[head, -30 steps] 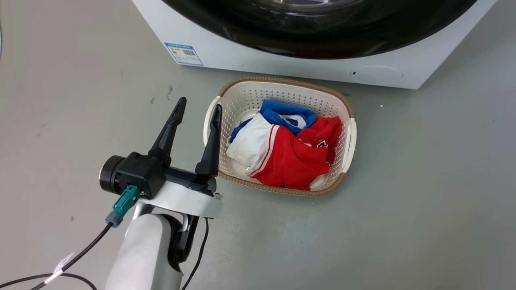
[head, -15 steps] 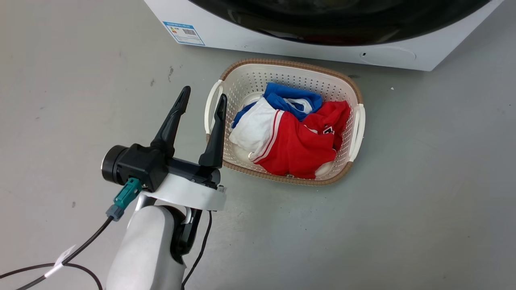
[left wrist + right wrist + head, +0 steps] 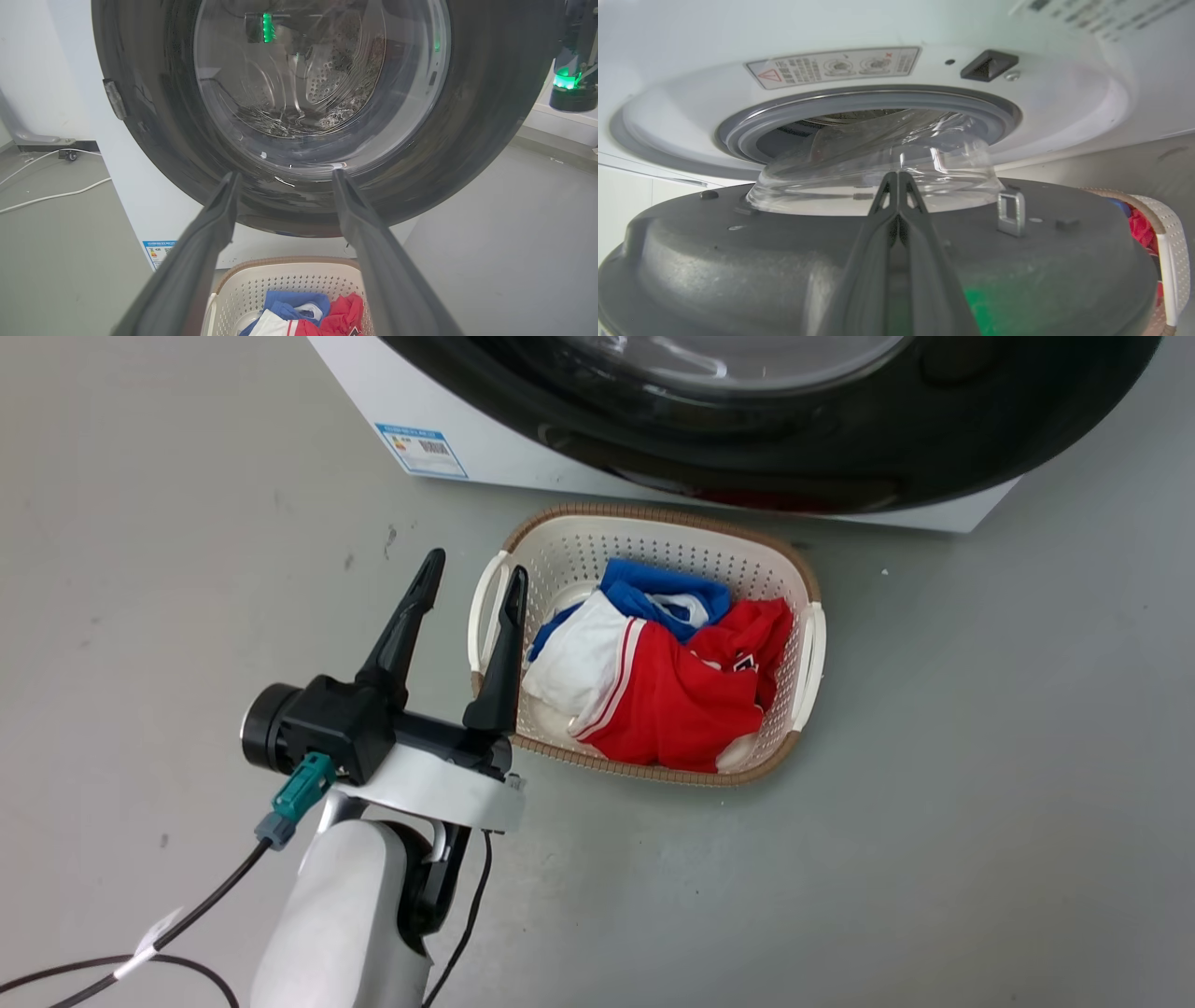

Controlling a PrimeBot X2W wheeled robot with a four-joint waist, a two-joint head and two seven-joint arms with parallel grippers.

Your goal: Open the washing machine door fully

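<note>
Standing ajar, the washing machine door (image 3: 738,261) lies close beneath the right pincer (image 3: 896,175), whose fingers are pressed together, tips at the base of the glass bowl. The washing machine (image 3: 691,116) opening lies beyond them. The left pincer (image 3: 476,565) is spread and empty, with the door ahead of it and the laundry basket (image 3: 653,513) beside its right finger.

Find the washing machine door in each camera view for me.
Head view: washing machine door, a black arc across the top edge.
Left wrist view: door, upper centre, with the glass window facing the camera.
Right wrist view: door, lower half, seen from its inner side.
Shared landmark: laundry basket.
</note>
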